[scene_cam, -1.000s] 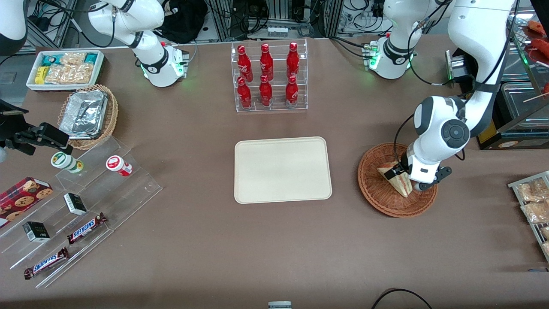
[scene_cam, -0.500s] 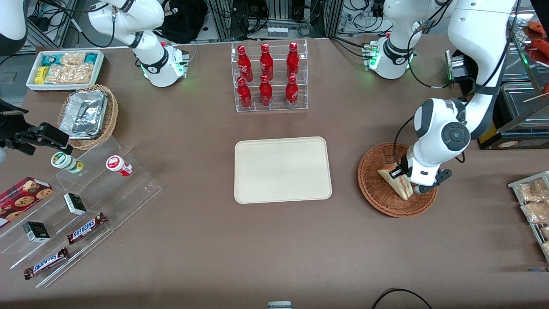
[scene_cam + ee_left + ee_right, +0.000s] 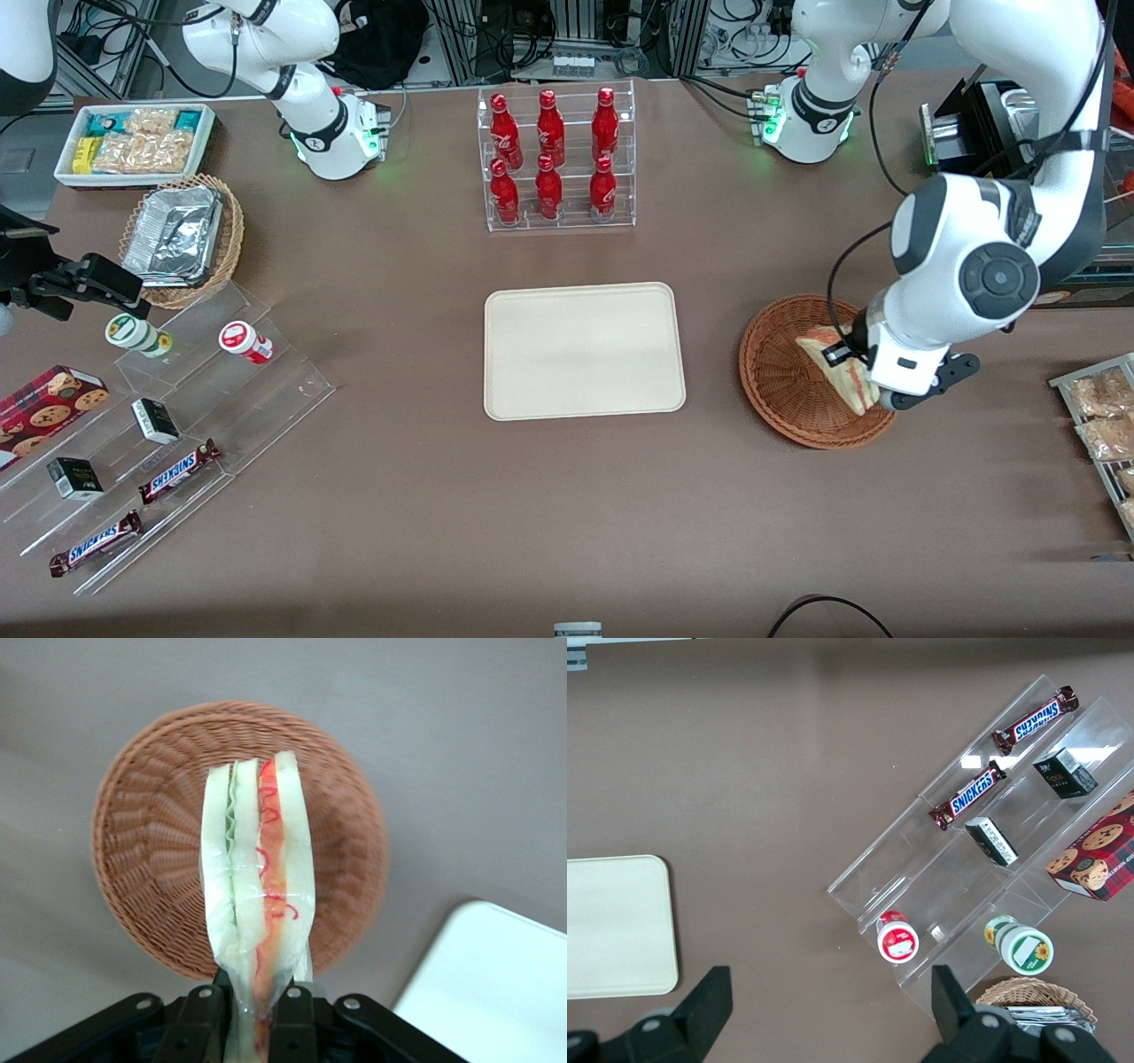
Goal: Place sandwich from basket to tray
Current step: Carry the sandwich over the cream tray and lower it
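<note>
Here the gripper (image 3: 252,1005) clamped the sandwich (image 3: 257,904), raised directly above the basket (image 3: 780,390). Carry it level toward the tray (image 3: 585,350), which lay sideways toward the parked arm.

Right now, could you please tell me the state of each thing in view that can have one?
gripper: shut on the sandwich, above the basket.
sandwich: wrapped in clear film, held off the basket by one end.
basket: nothing lying in it.
tray: flat on the table, nothing on it.
bottle rack: upright, six red bottles in it.
</note>
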